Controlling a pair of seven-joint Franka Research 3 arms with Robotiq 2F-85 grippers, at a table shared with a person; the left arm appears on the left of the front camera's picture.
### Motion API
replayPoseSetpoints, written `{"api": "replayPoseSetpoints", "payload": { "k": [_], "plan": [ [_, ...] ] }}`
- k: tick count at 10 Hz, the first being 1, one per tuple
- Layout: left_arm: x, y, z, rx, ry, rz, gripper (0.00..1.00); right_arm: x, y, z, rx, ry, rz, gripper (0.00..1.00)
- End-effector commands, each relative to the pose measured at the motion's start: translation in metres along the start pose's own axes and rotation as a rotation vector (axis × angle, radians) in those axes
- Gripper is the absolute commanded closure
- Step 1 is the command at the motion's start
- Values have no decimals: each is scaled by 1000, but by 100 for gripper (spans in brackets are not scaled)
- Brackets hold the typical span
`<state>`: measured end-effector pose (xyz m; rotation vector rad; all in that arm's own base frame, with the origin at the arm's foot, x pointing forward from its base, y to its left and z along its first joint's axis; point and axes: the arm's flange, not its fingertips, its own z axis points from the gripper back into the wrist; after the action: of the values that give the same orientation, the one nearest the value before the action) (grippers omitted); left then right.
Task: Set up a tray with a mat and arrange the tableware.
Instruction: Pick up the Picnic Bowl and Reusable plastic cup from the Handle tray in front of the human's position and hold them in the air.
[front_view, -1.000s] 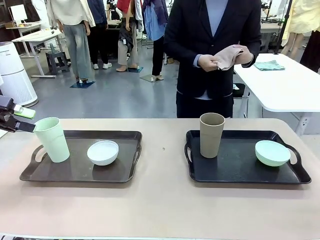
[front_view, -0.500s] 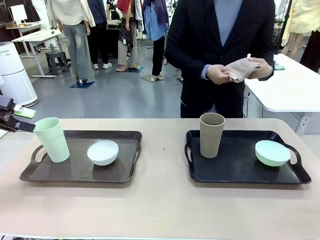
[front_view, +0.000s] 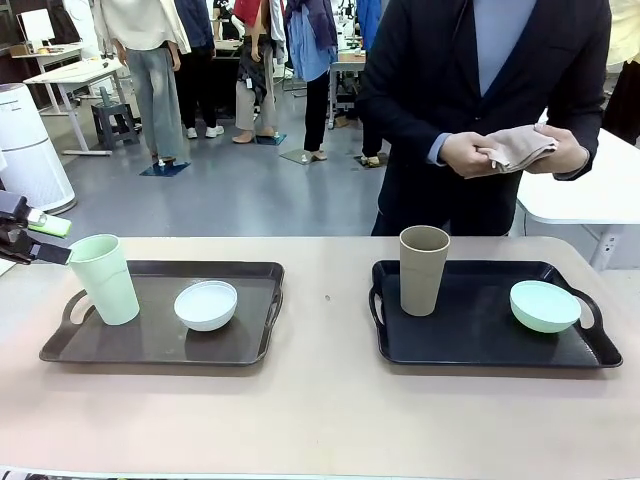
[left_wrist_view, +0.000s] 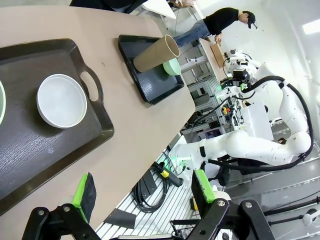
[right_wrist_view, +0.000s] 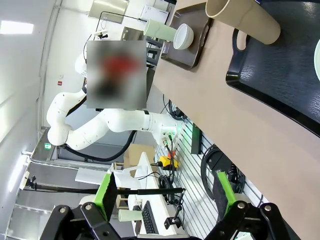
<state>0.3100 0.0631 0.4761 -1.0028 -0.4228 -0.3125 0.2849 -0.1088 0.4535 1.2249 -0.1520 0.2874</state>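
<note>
Sorted as two sets, likely one per place: pale green tall tapered cup (front_view: 103, 278) beside small white round bowl (front_view: 206, 304) on the dark brown handled tray (front_view: 150, 350), taupe-brown tapered cup (front_view: 423, 269) and small mint green round bowl (front_view: 544, 305) well apart on the black handled tray (front_view: 470, 345), no mat under either. Gripped folded in the person's hands (front_view: 468, 155) across the table, a beige cloth (front_view: 520, 147), probably the mat to be laid. Parked clear of both trays, left gripper (left_wrist_view: 142, 187) and right gripper (right_wrist_view: 164, 190) spread wide and empty, seemingly to leave room.
</note>
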Motion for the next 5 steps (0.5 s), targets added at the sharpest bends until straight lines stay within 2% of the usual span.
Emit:
{"api": "replayPoseSetpoints", "payload": {
  "k": [1,5],
  "plan": [
    [-1,1,-1,-18,-18,-25,0,-4,-2,-1,2,11,14,0],
    [-1,1,-1,-18,-18,-25,0,-4,-2,-1,2,11,14,0]
  ]
}}
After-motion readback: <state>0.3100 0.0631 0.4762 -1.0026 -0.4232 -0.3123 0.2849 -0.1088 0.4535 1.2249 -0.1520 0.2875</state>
